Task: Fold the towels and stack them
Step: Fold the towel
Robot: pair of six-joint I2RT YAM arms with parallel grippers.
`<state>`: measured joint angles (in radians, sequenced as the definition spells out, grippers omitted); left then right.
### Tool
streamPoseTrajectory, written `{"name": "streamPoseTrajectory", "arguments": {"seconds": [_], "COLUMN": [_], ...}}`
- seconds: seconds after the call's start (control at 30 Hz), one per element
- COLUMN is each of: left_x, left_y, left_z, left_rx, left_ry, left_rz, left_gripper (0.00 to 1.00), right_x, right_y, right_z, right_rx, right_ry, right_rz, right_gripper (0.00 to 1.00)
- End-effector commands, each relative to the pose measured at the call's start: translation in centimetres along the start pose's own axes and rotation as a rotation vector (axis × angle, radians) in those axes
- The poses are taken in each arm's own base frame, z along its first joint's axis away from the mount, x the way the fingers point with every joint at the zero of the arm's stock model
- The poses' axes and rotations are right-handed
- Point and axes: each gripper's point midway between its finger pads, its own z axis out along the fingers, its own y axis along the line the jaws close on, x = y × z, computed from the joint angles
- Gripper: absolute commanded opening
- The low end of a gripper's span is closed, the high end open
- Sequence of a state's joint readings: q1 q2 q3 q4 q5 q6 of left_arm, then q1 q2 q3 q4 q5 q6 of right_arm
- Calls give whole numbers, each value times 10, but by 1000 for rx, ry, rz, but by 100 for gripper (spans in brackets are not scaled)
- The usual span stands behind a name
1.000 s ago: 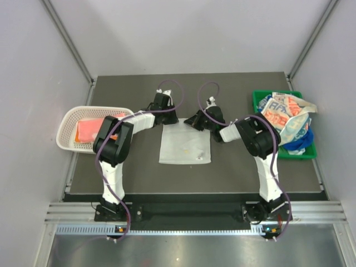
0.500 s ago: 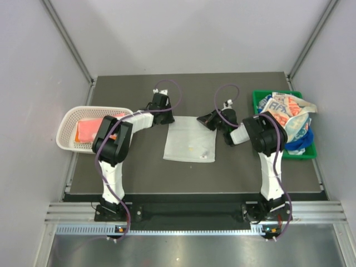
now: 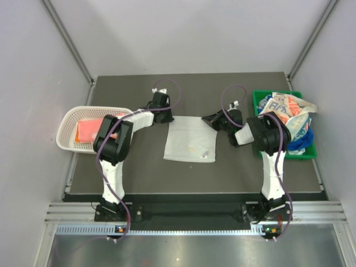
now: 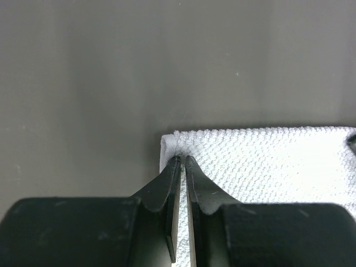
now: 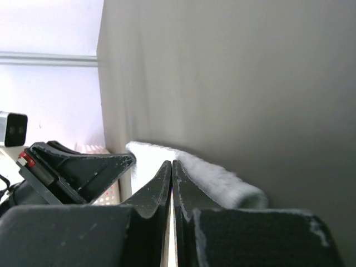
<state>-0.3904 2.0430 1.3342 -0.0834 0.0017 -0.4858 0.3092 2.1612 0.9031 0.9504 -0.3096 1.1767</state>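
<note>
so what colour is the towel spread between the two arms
Plain white towel, with a fine nubbly weave; the left wrist view shows it best.

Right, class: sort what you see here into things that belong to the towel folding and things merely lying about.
Belongs: white towel, touched by left gripper and right gripper; orange towel; towel heap.
Lying about: white mesh basket holding the orange towel; green bin holding the heap.

The top camera is looking down from behind the arm bases (image 3: 109,210) at lower frame. Wrist cameras are peering close past the left gripper (image 4: 182,160) and right gripper (image 5: 171,163), all three sharing the white towel (image 3: 190,140).
</note>
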Motion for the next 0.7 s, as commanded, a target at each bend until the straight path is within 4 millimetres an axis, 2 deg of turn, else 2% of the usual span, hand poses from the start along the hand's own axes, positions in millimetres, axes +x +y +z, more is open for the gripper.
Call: {"name": "streamPoseTrajectory", "arguments": {"seconds": [0.0, 0.23, 0.37, 0.43, 0.47, 0.53, 0.57, 0.6, 0.63, 0.67], "left_x": [14, 14, 5, -2, -11, -26, -30, -35, -47, -50], "left_y": [28, 28, 20, 14, 10, 2, -1, -3, -9, -11], "left_z": [10, 9, 4, 1, -3, -9, -12, -15, -19, -21], "left_rx": [-107, -111, -87, -67, -58, -42, -38, -32, -19, -13], "left_ry": [40, 41, 26, 16, 1, -29, -32, -43, -65, -70], "left_rz": [-5, -11, -9, -8, -6, -2, 0, 5, 6, 9], "left_gripper": [14, 13, 14, 16, 17, 20, 22, 24, 27, 28], "right_x": [-33, -50, -56, -63, -62, -70, -70, -75, -77, -78], "right_y": [16, 14, 23, 36, 31, 43, 39, 50, 52, 51], "right_z": [-12, -21, -21, -19, -19, -20, -21, -23, -25, -26], "right_rx": [-52, -33, -39, -41, -4, -2, 30, 19, 22, 44], "right_ry": [-76, -96, -85, -84, -71, -77, -71, -84, -88, -90], "right_rz": [12, 17, -11, -48, -68, -116, -119, -139, -165, -174], "right_gripper": [0, 0, 0, 0, 0, 0, 0, 0, 0, 0]}}
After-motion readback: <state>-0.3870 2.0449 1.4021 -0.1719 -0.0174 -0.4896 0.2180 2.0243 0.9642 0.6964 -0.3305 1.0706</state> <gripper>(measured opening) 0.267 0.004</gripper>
